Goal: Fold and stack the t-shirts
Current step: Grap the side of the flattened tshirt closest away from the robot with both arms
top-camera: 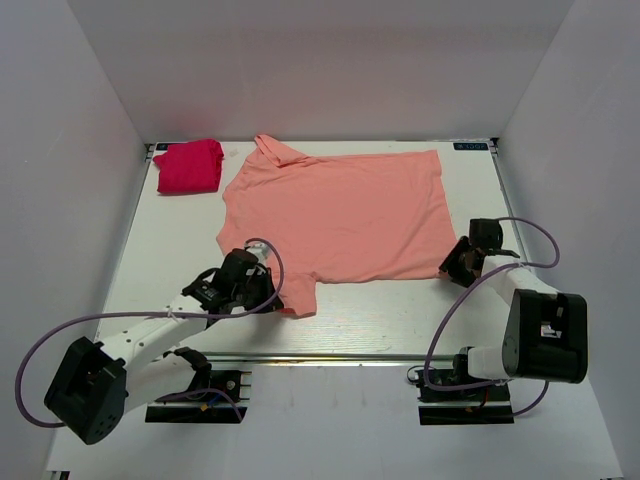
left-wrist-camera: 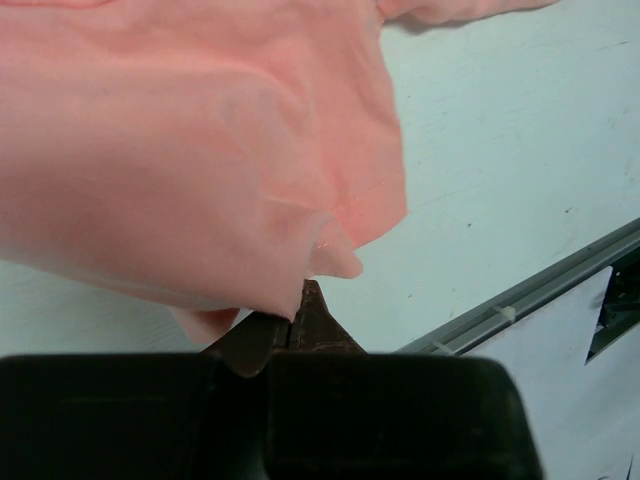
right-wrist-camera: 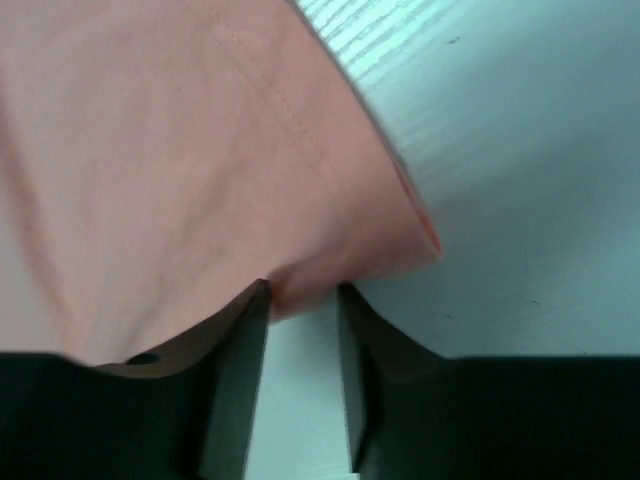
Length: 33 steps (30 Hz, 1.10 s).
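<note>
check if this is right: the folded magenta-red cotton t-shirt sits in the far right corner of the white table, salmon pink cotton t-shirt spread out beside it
No: the top external view shows the folded magenta-red cotton t-shirt in the far left corner of the white table. The salmon pink cotton t-shirt is spread out beside it.

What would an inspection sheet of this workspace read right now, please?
Surface: white table, metal rail along its near edge.
Job's things: salmon t-shirt spread out, unfolded; magenta t-shirt folded at the far left corner, apart from it.
Clutter: nothing seen.
Grippers: left gripper shut on the salmon t-shirt's near sleeve edge; right gripper open, fingertips at the near hem corner.
Cables: purple cables loop along each arm.
Surroundings: plain white walls on three sides.
</note>
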Tool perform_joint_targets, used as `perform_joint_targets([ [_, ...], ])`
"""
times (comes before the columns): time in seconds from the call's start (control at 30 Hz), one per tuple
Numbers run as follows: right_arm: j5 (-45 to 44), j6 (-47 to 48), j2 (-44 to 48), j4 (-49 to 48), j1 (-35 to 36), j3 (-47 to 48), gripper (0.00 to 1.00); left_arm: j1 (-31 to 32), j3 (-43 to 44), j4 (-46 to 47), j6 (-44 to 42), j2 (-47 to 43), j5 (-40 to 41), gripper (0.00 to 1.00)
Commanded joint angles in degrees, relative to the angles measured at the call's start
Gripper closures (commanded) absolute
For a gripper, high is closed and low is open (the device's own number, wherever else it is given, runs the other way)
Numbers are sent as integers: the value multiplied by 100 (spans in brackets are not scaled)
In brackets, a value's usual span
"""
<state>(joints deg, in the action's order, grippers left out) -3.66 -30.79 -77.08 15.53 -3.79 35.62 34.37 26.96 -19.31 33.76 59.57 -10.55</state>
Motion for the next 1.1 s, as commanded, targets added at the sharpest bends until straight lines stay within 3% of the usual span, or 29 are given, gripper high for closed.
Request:
perform_joint_targets([
  [0.0, -12, -121, -334, -243, -16, 15, 65, 35, 300, 94, -106, 10, -150, 100],
  [0.07, 75, -95, -317, -226, -16, 77, 80, 35, 440, 94, -106, 80, -210, 100],
  [0.1, 102, -86, -282, -174, -16, 86, 95, 35, 494, 94, -106, 81, -211, 100],
  [0.13, 94, -68, -247, -138, -8, 155, 100, -18, 547, 146, -167, 159, -211, 100],
  [0.23, 190, 64, -10, -103, 10, 226, 100, -79, 801, 200, -168, 265, -264, 100],
  [0.47, 646, 257, 176, 73, 19, 647, 100, -80, 1557, -28, -291, 625, 630, 100],
  [0.83, 709, 451, -755, 275, 28, 1939, 100, -439, 2770, 94, -238, 1574, 1906, 100],
  [1.07, 551, 626, -1651, 618, 36, 3082, 100, -914, 3762, 349, -369, 2576, 1872, 100],
])
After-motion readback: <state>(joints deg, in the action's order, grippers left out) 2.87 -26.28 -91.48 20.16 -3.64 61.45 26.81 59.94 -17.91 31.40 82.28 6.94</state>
